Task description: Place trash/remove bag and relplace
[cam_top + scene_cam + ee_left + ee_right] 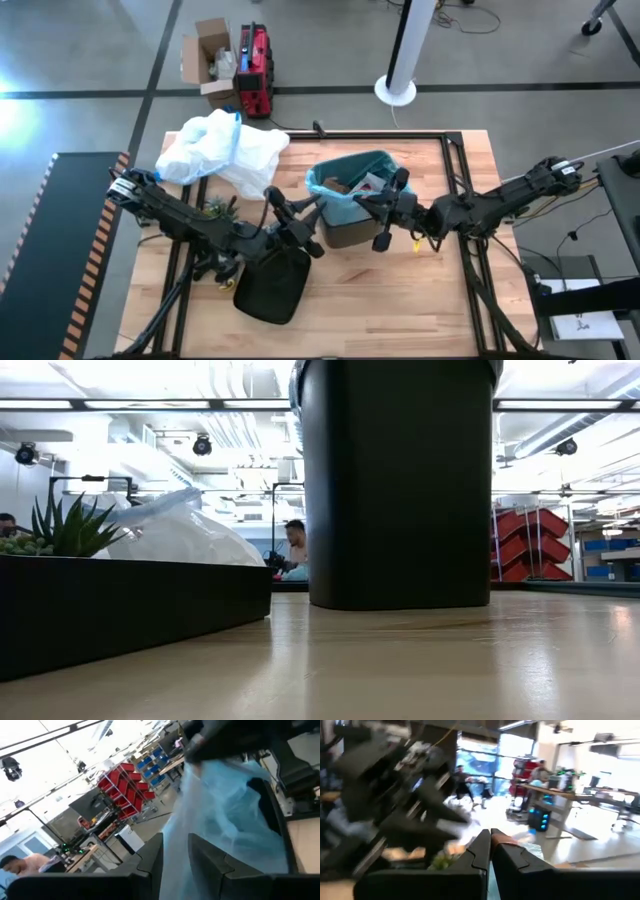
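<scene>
bag (335, 175): light blue | bin (398, 480): black | white bag (215, 148): white | table (400, 300): pale wood

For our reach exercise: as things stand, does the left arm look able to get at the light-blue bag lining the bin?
Probably yes. The left gripper is already at the rim of the bin, its jaws still apart, just closing at the blue bag. The right gripper sits at the opposite rim, not between them.

Left gripper (300, 215) partly open, closing, right gripper (385, 205) closed

My table (400, 300) is pale, smooth wood; the bag (345, 172) thin crinkly blue plastic; the bin (400, 480) matt black plastic.
</scene>
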